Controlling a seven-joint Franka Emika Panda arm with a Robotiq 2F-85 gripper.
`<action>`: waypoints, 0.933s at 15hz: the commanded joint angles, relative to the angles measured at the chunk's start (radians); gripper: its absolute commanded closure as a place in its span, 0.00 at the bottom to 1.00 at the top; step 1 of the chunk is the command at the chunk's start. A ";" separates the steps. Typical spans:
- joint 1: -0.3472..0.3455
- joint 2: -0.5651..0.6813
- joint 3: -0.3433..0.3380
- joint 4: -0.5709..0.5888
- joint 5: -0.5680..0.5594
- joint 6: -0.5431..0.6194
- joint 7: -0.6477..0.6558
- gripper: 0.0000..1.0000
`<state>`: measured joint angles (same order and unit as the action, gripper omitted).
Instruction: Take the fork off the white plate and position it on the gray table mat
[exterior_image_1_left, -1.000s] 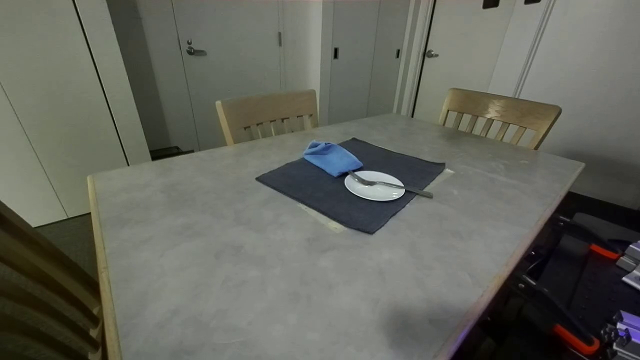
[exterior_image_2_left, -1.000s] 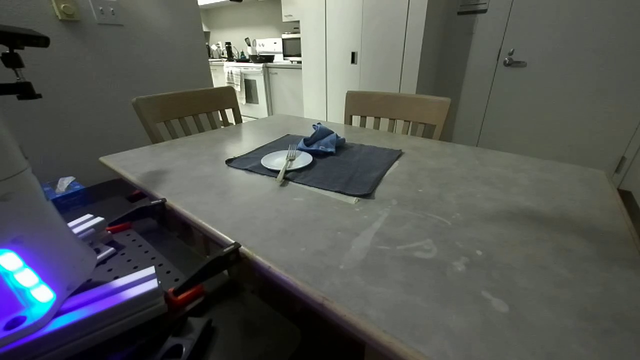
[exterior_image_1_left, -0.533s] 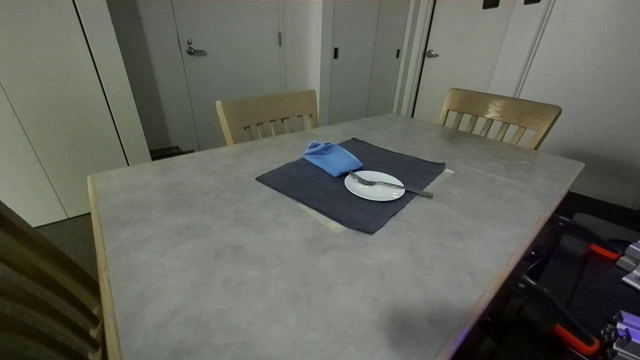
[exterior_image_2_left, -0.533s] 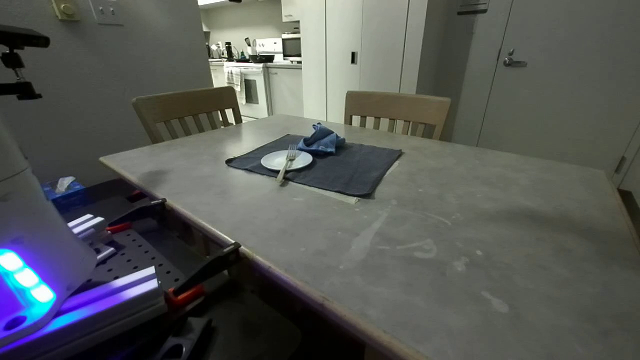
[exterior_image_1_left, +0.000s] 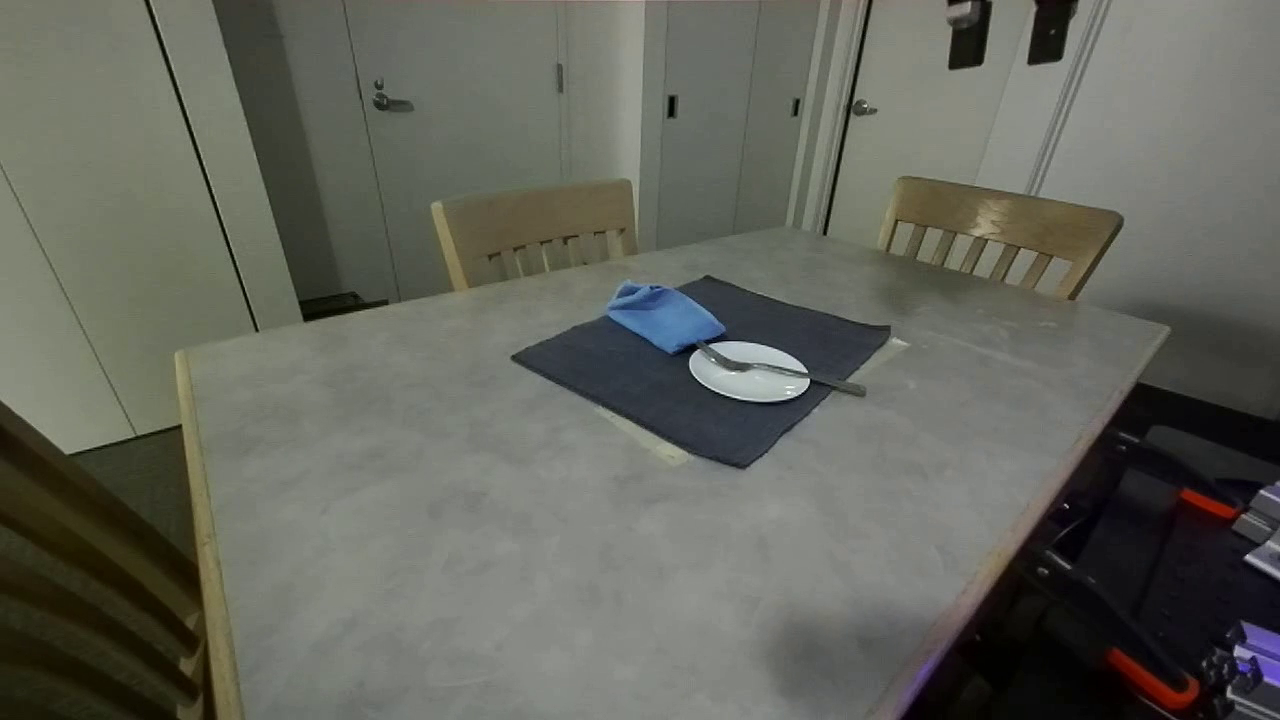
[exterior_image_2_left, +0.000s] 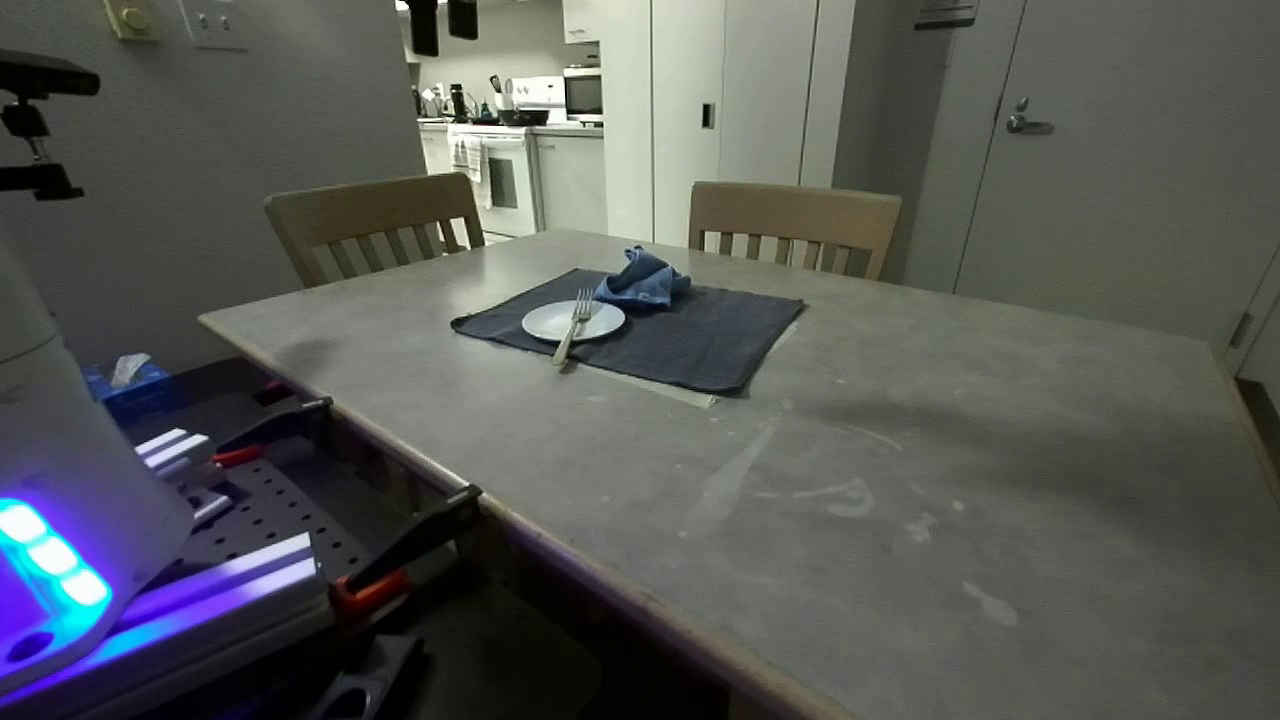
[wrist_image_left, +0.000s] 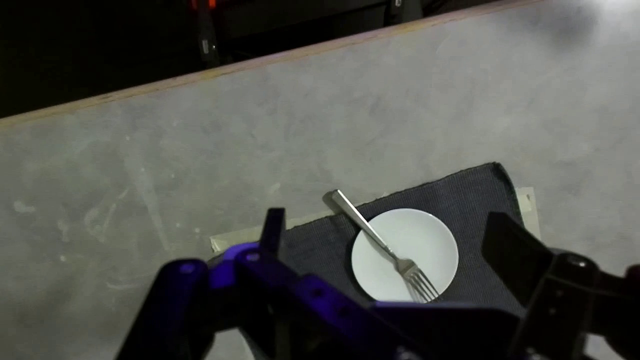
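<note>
The silvery fork (exterior_image_1_left: 785, 371) lies across the small white plate (exterior_image_1_left: 748, 390) in both exterior views. Its handle sticks out past the plate and the mat's edge, over the tabletop. The plate rests near one edge of the dark gray table mat (exterior_image_1_left: 640, 372). In the wrist view the fork (wrist_image_left: 369, 229), plate (wrist_image_left: 430, 235) and mat (wrist_image_left: 472, 197) show between the fingers. My gripper (wrist_image_left: 387, 230) is open and empty, above the plate and apart from it. In both exterior views only its black fingertips (exterior_image_1_left: 1008, 36) (exterior_image_2_left: 443, 22) hang from the top edge.
A crumpled blue cloth (exterior_image_1_left: 664, 316) lies on the mat beside the plate. Wooden chairs (exterior_image_1_left: 1000, 225) (exterior_image_2_left: 795, 215) stand round the pale gray tabletop (exterior_image_1_left: 480, 500). Black clamps with orange parts (exterior_image_2_left: 410, 550) grip the table edge by the robot base.
My gripper has come down, so both fingertips now hang a little way into both exterior views. A shadow on the tabletop has shifted. The fork, plate, mat and cloth have not moved.
</note>
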<state>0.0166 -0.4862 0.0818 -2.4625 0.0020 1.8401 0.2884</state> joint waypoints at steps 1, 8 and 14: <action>0.026 0.031 0.007 -0.080 0.059 0.124 -0.027 0.00; 0.098 0.117 -0.040 -0.224 0.247 0.453 -0.203 0.00; 0.089 0.092 -0.031 -0.226 0.239 0.417 -0.212 0.00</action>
<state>0.1144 -0.3844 0.0353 -2.6840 0.2518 2.2574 0.0639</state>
